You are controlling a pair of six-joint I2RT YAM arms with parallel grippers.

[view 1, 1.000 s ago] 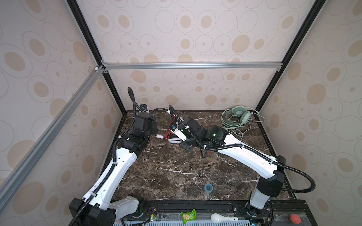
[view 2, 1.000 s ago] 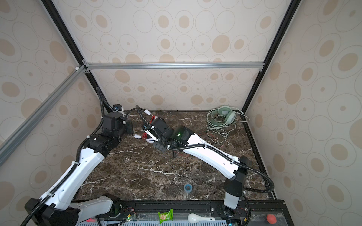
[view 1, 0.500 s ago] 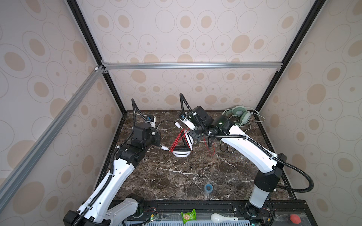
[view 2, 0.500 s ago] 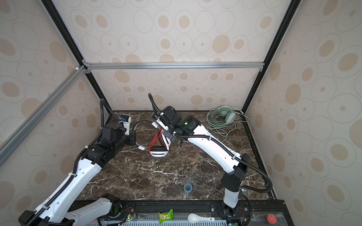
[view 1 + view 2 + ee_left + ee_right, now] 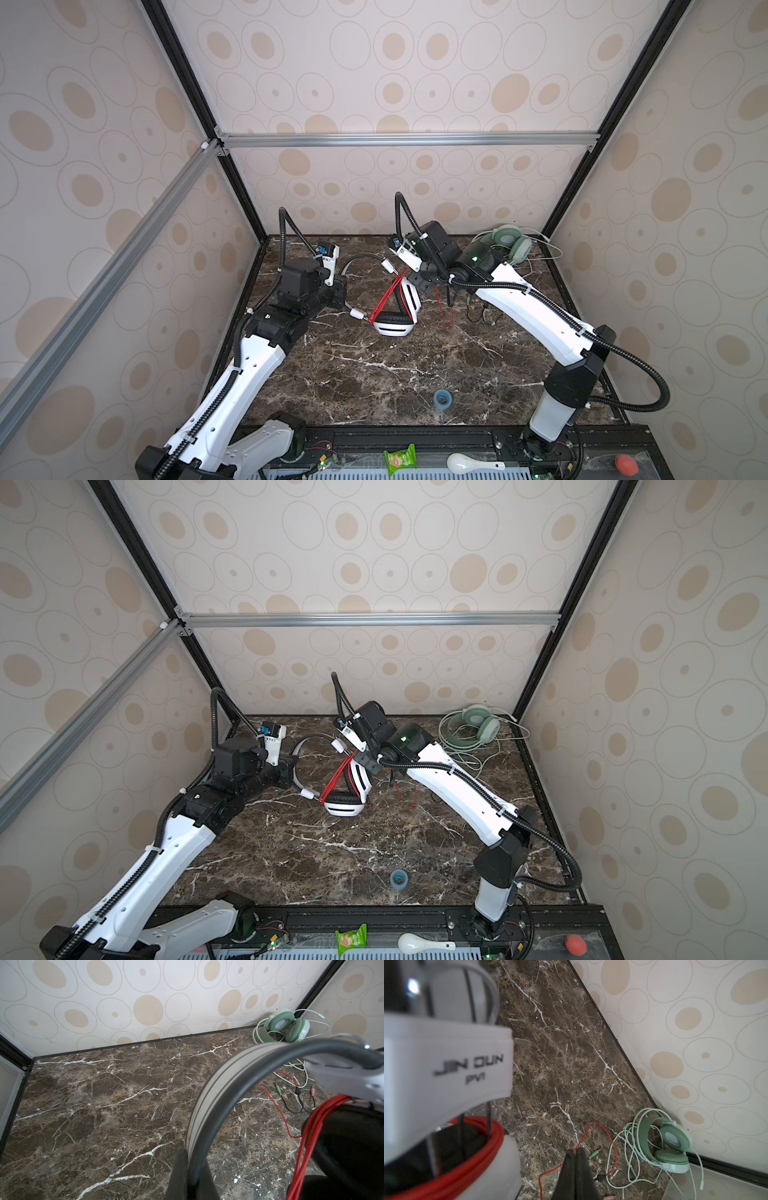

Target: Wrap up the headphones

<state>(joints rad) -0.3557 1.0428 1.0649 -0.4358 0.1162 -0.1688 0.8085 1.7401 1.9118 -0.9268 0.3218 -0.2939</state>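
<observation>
Headphones in white (image 5: 395, 328) hang just toward 12 o'clock from the middle of the tabletop (image 5: 374, 374), held up in the air by my left hand with both ear cups clear of the stone. My left hand (image 5: 193, 1176), at their 9 o'clock, is clamped tight on the grey headband (image 5: 207, 1093). My right hand (image 5: 576, 1159), at their 2 o'clock, is fully closed, and the red cord (image 5: 384, 299) appears to run in between its tips, so I take it that I am pinching the cord there. Several turns of red already cross the pair from the headband's end down to the lower cup, so I judge this wrap well begun but not finished: a slack tail (image 5: 610, 1142) trails over the stone, and the plug end (image 5: 278, 1087) lies flat toward 3 o'clock. The mint green pair (image 5: 478, 721) lies in the far corner at 1 o'clock, its pale cord (image 5: 629, 1159) heaped loose around it, so that one looks untouched and is left to do.
</observation>
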